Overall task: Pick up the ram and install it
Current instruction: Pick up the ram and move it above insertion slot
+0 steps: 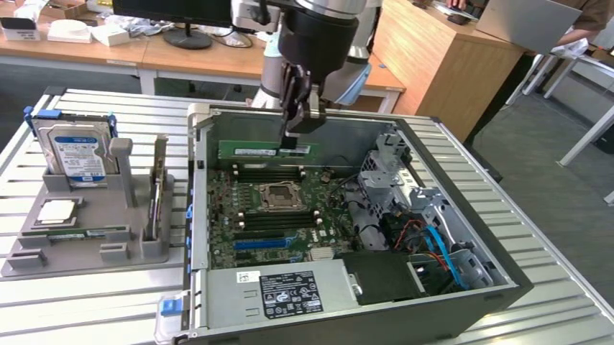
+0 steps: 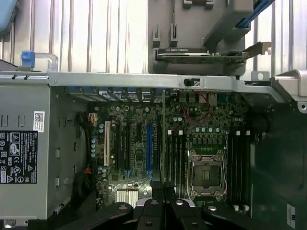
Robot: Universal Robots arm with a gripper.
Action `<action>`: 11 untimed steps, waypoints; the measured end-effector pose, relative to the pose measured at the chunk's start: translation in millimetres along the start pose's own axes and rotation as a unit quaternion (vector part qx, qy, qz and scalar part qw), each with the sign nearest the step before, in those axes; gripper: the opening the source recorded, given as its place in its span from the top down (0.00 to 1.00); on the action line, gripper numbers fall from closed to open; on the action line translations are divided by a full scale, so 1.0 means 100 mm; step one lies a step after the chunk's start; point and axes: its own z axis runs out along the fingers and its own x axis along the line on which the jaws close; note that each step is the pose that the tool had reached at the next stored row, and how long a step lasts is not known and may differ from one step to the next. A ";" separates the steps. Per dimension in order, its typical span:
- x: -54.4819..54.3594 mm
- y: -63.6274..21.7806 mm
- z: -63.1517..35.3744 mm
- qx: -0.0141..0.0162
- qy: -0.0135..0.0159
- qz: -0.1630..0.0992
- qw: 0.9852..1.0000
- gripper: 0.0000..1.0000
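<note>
My gripper (image 1: 293,141) is shut on the ram (image 1: 251,150), a long green stick with a white label. I hold it a little right of its middle in the exterior view. It hangs level, on edge, above the far part of the motherboard (image 1: 273,233) inside the open computer case (image 1: 200,129). Dark memory slots (image 1: 259,173) lie just below it, beside the empty processor socket (image 1: 281,194). In the wrist view the ram (image 2: 164,139) shows edge-on as a thin line running from my gripper (image 2: 164,192) over the slots (image 2: 175,158).
A grey holder (image 1: 115,248) at the exterior view's left carries a blue-labelled hard drive (image 1: 77,154), a silver processor chip (image 1: 56,210) and an upright card (image 1: 157,188). Inside the case stand a metal drive cage (image 1: 408,183) and a power supply (image 1: 278,291).
</note>
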 end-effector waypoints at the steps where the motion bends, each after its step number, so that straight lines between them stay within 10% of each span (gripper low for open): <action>1: 0.00 -0.019 0.000 0.000 0.000 0.000 1.000 0.89; 11: 0.00 -0.209 -0.007 0.000 0.000 0.000 1.000 0.89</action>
